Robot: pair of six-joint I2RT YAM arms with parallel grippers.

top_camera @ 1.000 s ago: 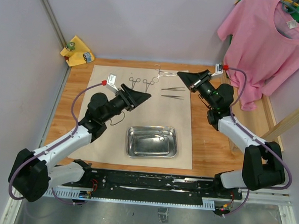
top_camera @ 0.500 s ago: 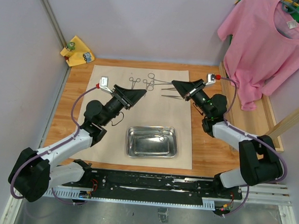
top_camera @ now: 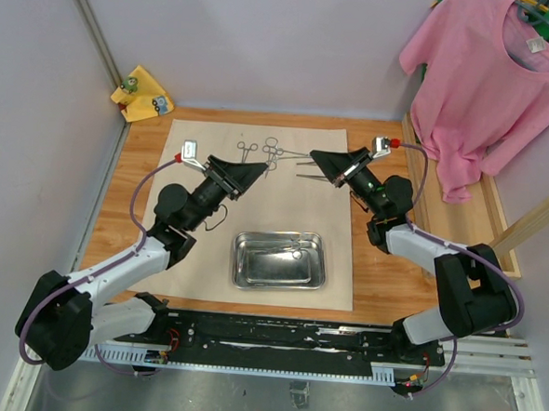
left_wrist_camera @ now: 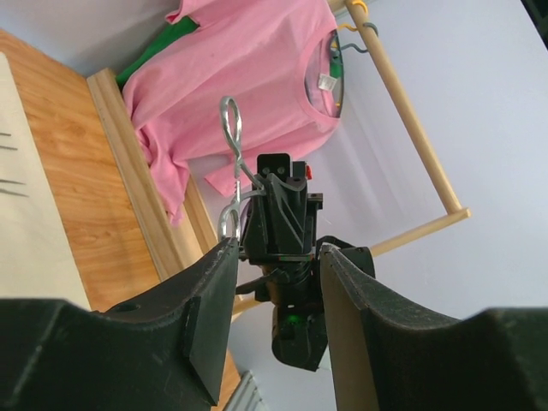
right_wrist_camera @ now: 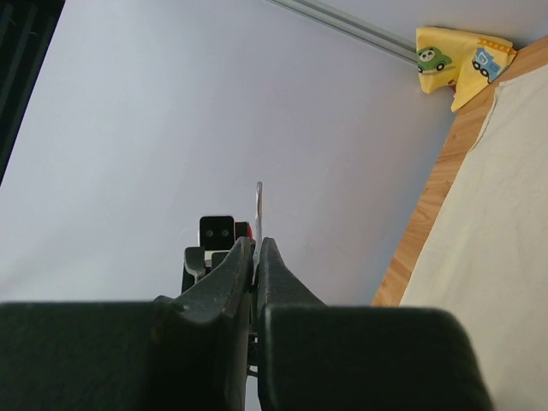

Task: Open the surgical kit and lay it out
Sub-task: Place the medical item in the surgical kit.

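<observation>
Tray: steel tray [top_camera: 238,259] sits nearest me on the cloth wrap [top_camera: 337,247], which lies opened flat.
In tray: I see a few steel pcs [top_camera: 289,248] inside; can't sort which kind.
L side: left gripper [left_wrist_camera: 278,253] hovers just beyond the tray, left of its centre. Fingers apart, nothing betw them.
R side: right gripper [top_camera: 315,156] hangs beyond the tray's right half, facing the left one. It's clamped tight on a ring-handled forceps [right_wrist_camera: 258,205], held up off the cloth.
Tweezers: two slim tweezers [top_camera: 315,178] lie side by side beyond the tray, approx under the right gripper.
Far row: two laid-out forceps [top_camera: 248,150] lie farthest beyond the tray.
Progress: my read is wrap done, approx half laid out. Left to do: set the held forceps down, then empty the tray.
</observation>
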